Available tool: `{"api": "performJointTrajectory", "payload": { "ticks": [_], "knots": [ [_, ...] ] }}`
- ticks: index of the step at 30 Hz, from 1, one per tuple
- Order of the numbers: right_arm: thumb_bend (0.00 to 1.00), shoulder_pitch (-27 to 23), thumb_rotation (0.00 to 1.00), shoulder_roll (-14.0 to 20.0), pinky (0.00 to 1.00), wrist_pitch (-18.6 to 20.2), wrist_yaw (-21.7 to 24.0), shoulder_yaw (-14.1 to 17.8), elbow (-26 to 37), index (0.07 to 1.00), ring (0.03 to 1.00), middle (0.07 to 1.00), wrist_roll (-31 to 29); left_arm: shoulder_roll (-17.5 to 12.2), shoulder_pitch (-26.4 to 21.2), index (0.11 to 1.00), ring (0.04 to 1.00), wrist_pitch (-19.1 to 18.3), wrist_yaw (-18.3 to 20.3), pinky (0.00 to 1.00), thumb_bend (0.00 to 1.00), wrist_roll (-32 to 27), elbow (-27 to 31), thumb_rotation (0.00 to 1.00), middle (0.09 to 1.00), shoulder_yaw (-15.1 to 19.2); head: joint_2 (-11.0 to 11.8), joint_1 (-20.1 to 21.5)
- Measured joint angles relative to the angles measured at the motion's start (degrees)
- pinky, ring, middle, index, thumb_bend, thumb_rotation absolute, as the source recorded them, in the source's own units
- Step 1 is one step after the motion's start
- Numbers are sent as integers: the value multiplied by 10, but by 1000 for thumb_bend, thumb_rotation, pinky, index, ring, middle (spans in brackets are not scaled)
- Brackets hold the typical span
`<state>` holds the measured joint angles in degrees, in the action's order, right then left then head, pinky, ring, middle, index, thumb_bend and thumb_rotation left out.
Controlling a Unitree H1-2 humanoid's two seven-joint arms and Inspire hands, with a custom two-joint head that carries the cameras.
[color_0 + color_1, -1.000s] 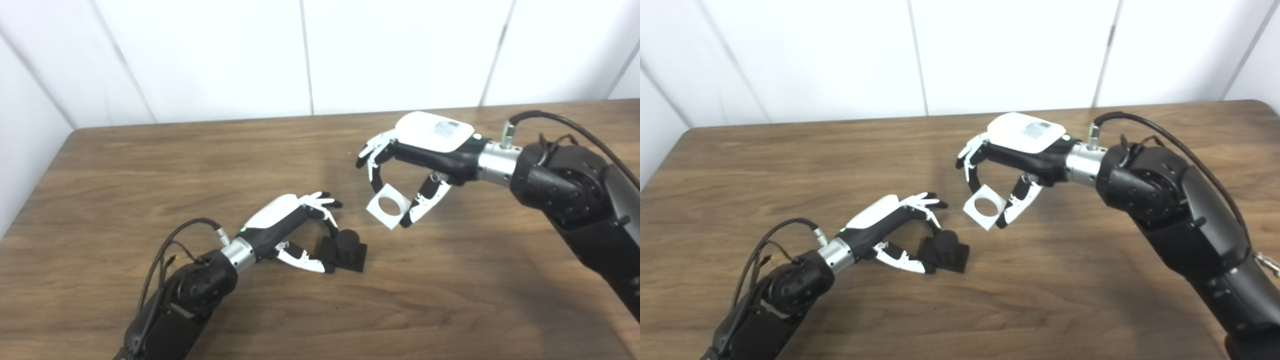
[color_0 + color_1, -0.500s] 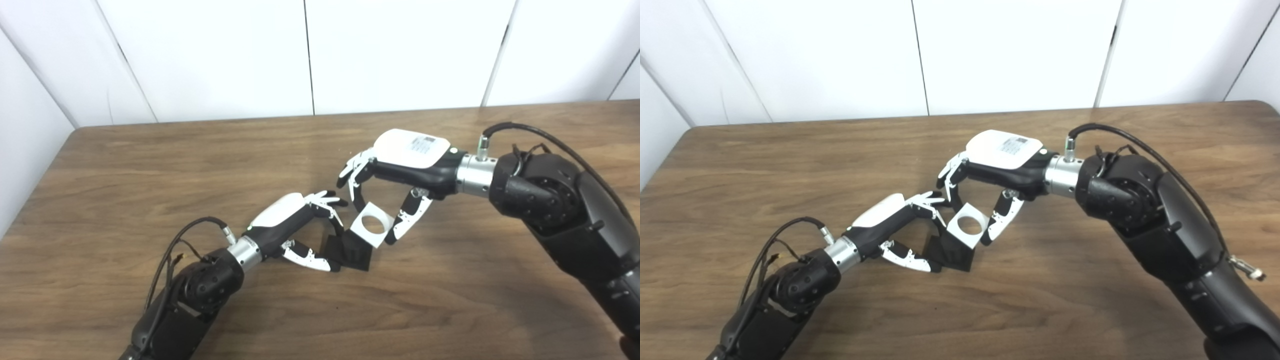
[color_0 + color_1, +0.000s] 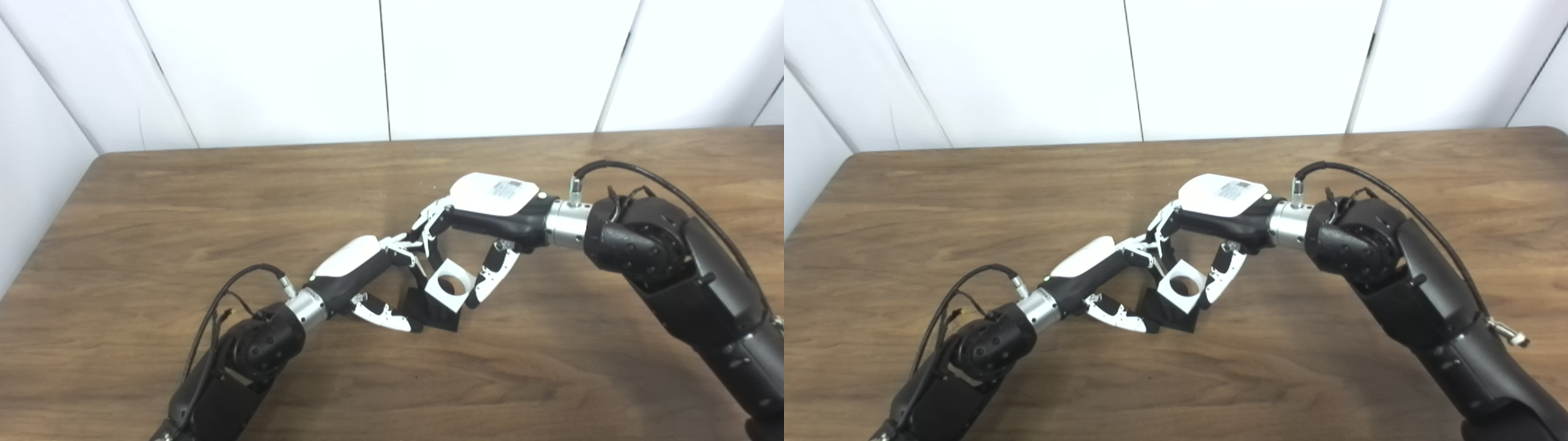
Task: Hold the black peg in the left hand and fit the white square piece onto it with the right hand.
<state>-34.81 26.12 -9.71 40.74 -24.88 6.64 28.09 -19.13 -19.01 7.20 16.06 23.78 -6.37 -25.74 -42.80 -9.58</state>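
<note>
— Since the white square piece (image 3: 449, 288) looks like thin rigid plastic with a round hole, how does it handle?

— It seems light and stiff, probably smooth at the edges, so a pinch on two opposite edges suits it. The right hand (image 3: 484, 226) does just that: fingers on the edge facing the left hand, thumb on the opposite edge, closed on the piece and keeping the hole clear.

— And the black peg (image 3: 1168, 312)?

— It looks like a solid block with a stub, heavier than the plate and unlikely to give. Its base sits on the table (image 3: 184, 202), just under the right hand's fingertips, mostly hidden by the white piece tilted over it.

— Is the left hand (image 3: 373, 278) holding it?

— Its fingers curl over the far side of the base and its thumb lies along the near edge, closed around it. Both wrists slope down toward each other, palms down, fingertips nearly touching.
</note>
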Motion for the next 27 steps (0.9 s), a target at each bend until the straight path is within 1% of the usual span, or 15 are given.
{"api": "performJointTrajectory", "payload": {
  "ticks": [6,12,27],
  "knots": [
    [510,0,142,-13,781,-3,-1,0,-16,481,840,789,4,2,0,492,988,-1,-1,984,516,1,0,90,901,0,-2,-2],
    [510,0,142,-16,779,-10,-4,0,-32,481,838,790,6,5,0,492,990,-7,-1,988,517,1,0,88,904,0,-3,-3],
    [511,-1,141,-17,797,-10,-2,-5,-27,481,830,786,10,6,0,492,992,-10,-1,993,517,2,0,88,905,0,-5,-3]
  ]
}}
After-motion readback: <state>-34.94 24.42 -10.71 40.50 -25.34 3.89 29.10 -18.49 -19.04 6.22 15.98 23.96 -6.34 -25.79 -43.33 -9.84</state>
